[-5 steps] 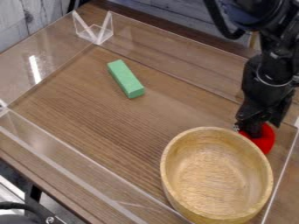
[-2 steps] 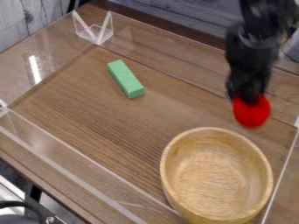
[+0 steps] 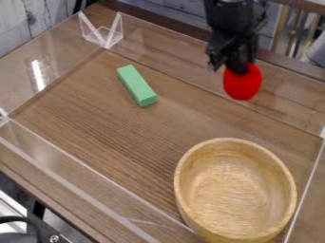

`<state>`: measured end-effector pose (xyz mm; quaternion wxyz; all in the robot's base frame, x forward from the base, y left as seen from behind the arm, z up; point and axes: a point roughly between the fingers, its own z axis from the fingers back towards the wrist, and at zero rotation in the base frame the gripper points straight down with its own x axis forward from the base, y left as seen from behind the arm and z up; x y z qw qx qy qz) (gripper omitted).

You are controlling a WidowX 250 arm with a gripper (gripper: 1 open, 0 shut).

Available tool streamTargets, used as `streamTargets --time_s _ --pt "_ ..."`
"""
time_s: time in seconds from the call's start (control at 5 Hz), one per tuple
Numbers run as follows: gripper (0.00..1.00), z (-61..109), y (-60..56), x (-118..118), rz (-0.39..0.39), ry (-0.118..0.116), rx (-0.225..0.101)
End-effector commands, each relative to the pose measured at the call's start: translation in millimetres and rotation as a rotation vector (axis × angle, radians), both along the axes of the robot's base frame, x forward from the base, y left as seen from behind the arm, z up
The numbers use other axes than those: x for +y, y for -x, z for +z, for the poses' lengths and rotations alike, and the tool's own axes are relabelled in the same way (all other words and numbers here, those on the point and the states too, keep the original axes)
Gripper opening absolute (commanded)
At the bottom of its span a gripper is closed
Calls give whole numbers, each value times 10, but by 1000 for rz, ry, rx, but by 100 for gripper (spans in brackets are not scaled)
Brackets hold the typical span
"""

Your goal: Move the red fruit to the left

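The red fruit (image 3: 244, 82) is a small red rounded toy, held up above the wooden table at the back right. My black gripper (image 3: 233, 63) comes down from the top edge and is shut on the fruit's upper part. The fruit hangs just below the fingers, clear of the table surface. Its green top is hidden by the fingers.
A green rectangular block (image 3: 136, 84) lies on the table left of centre. A large wooden bowl (image 3: 237, 195) sits at the front right. A clear plastic wall (image 3: 51, 142) rings the table, with a clear stand (image 3: 102, 31) at the back left.
The gripper closed on the red fruit beside the bowl, lifted it off the table and carried it up and to the left.
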<state>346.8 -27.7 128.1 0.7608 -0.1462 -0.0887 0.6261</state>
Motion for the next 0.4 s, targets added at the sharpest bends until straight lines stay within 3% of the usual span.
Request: streamTargets --time_s 0.0,0.2 --pt "0 254 -32 114 -10 -4 -73" --pt "0 286 -8 108 -34 -10 -81"
